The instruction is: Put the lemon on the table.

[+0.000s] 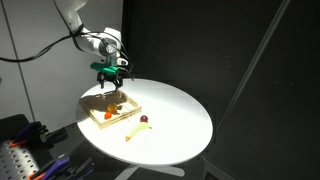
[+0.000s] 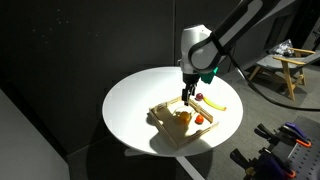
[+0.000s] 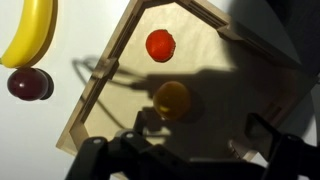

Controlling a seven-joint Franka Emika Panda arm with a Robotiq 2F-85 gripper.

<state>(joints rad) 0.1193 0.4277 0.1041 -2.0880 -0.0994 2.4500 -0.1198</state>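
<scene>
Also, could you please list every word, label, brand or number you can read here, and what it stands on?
None legible: the tray, the lemon, the banana, the table and the pincer show no lettering in any view; the gear at the picture edges is too small to read.

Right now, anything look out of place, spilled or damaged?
Nothing stands out. The lemon and orange-red fruit lie loose in the wooden tray; the banana and dark-red fruit lie on the table beside it. No spill or damage visible.
</scene>
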